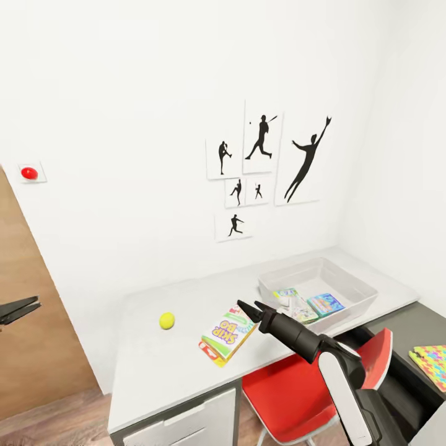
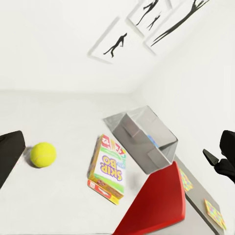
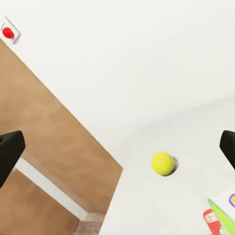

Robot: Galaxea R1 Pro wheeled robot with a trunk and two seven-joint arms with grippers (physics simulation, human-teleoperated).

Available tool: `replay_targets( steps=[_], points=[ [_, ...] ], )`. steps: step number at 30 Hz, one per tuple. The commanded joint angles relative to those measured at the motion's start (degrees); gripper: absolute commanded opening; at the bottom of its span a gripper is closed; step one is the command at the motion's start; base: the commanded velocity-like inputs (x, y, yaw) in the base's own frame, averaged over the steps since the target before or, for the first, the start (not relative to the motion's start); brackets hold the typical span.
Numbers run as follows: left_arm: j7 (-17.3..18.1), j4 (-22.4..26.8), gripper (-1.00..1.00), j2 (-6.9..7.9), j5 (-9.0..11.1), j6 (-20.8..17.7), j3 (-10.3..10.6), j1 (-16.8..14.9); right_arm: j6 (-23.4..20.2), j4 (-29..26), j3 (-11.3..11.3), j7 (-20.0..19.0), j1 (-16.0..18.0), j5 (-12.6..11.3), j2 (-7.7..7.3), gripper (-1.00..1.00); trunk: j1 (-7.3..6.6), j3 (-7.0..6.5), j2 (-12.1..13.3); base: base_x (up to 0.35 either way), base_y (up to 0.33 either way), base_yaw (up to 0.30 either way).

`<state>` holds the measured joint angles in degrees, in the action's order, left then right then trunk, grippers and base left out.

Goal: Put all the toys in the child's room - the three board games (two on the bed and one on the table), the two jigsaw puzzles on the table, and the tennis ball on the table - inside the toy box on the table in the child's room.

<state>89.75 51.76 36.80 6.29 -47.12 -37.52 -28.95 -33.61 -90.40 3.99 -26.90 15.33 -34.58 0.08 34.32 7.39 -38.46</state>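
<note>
The right gripper (image 1: 251, 307) hovers with jaws spread, empty, just above the Skip-Bo box (image 1: 227, 334) on the desk (image 1: 167, 365). The tennis ball (image 1: 166, 320) lies well apart. The left gripper (image 1: 18, 308) looks wide open.

White walls (image 1: 124, 93) meet in a corner behind a pale grey surface (image 1: 179, 365) with white drawer fronts (image 1: 186, 424) beneath it. A cluster of black silhouette prints of ball players (image 1: 263, 170) hangs on the wall above the surface. A red chair (image 1: 291, 396) is tucked partly under the surface's front edge. At left stands a brown wooden panel (image 1: 31, 334), beside a small red button on a white plate (image 1: 29, 173). The floor is wood plank (image 1: 56, 421). Light is even and soft.
</note>
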Motion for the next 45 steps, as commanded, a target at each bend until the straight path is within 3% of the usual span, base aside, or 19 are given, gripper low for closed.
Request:
replay_targets(
  steps=[1,16,45],
  points=[
    [0.2,0.0,1.0,-0.02,0.0,-0.6,0.0,-0.1,-0.4,-0.1,0.0,0.0,0.0,-0.3,0.01,1.0,0.02,0.02,-0.1,0.0,0.281,0.197],
    [0.2,-0.1,1.0,-0.13,0.0,-0.6,0.0,-0.1,-0.5,-0.1,-0.1,0.0,0.1,-0.3,0.01,1.0,0.02,-1.14,-0.1,0.046,0.195,0.2],
    [0.2,-0.1,1.0,-0.22,0.0,-0.6,-0.1,-0.1,-0.9,0.0,-0.5,-0.1,0.1,-0.3,-0.06,1.0,0.02,-2.98,-0.1,0.103,0.03,0.184]
  ],
)
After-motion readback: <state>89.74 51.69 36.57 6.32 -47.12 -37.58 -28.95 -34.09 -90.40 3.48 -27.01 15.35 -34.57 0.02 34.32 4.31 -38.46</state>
